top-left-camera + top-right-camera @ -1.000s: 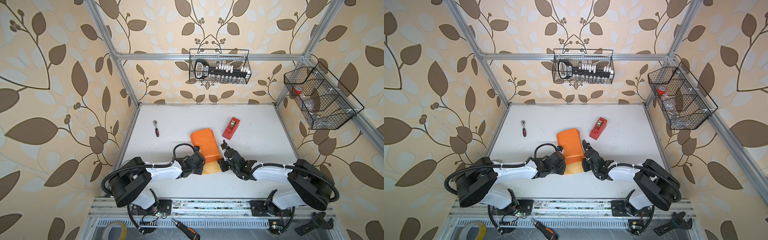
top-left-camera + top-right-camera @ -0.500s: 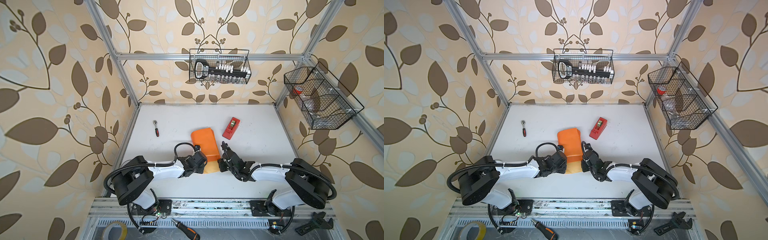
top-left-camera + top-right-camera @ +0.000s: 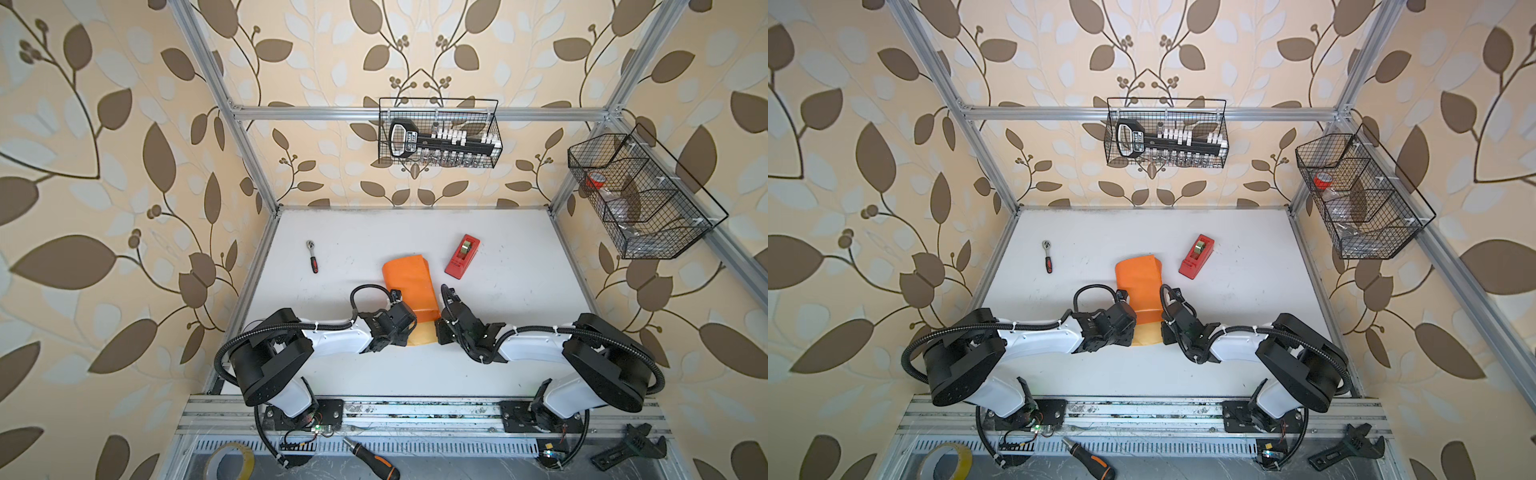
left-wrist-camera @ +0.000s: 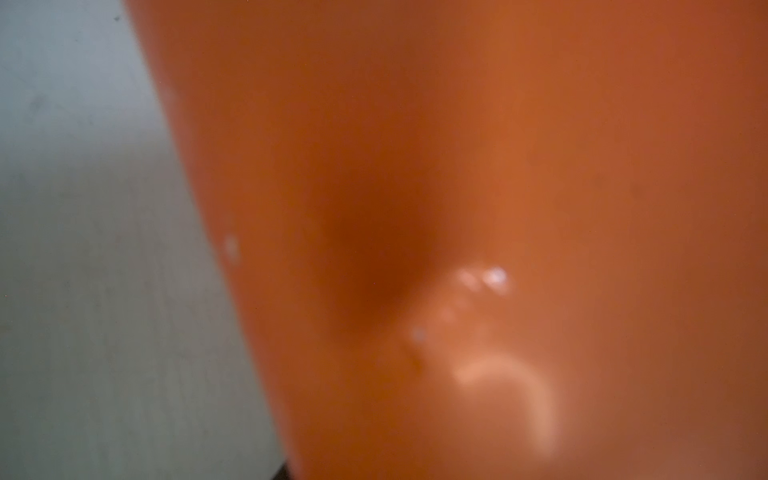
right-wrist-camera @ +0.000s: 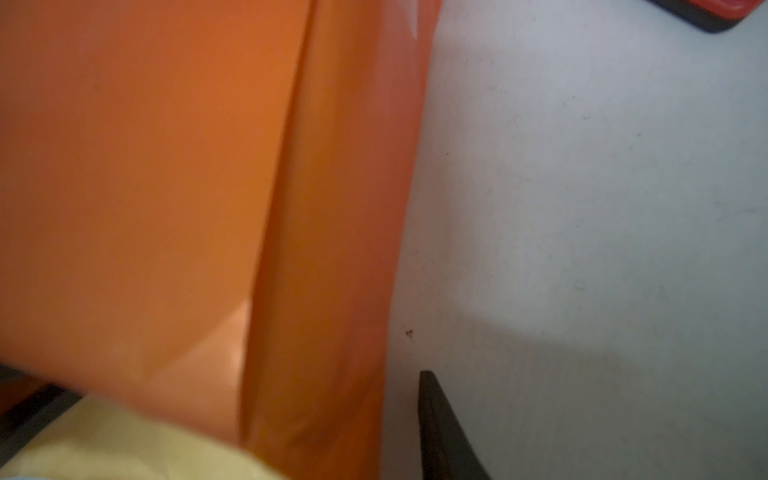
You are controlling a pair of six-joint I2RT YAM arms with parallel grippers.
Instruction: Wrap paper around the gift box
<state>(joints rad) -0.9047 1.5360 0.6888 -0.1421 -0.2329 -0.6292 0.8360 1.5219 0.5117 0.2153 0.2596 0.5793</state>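
1. The step in hand, as I judge it, is folding the near flap of the paper (image 3: 409, 286) over the box. No box shows in any view. The box is probably under the orange fold, between the two claws and just beyond them.
2. The paper lies between the claws, orange face up, and runs away from them. A strip of its pale face (image 3: 422, 337) shows right between them.
3. To do it well, move both claws together at one height so the sheet does not skew. Draw it taut over the box edge before pressing down, then crease along that edge.
4. Go gently. The sheet looks thin and glossy, and the left wrist view shows a dimple (image 4: 374, 257) in it, so a hard pinch could mark or tear it.
5. The dispenser (image 3: 462, 257) lies beyond the right claw, apart from the paper. Taping will likely need one claw pinning the fold while the other reaches for it.
6. The left claw (image 3: 409, 332) sits at the paper's near left corner. Its wrist view is filled with blurred orange and table (image 4: 83, 249), and no fingers show. I cannot tell how far open it is or whether it pinches the sheet.
7. The right claw (image 3: 439, 330) sits at the near right corner. Its wrist view shows one dark finger (image 5: 436, 428) over bare table, just beside the paper's folded side and apart from it. A dark blur under the orange layer may be the other finger. The jaws may straddle the edge, but I cannot tell whether they grip it.
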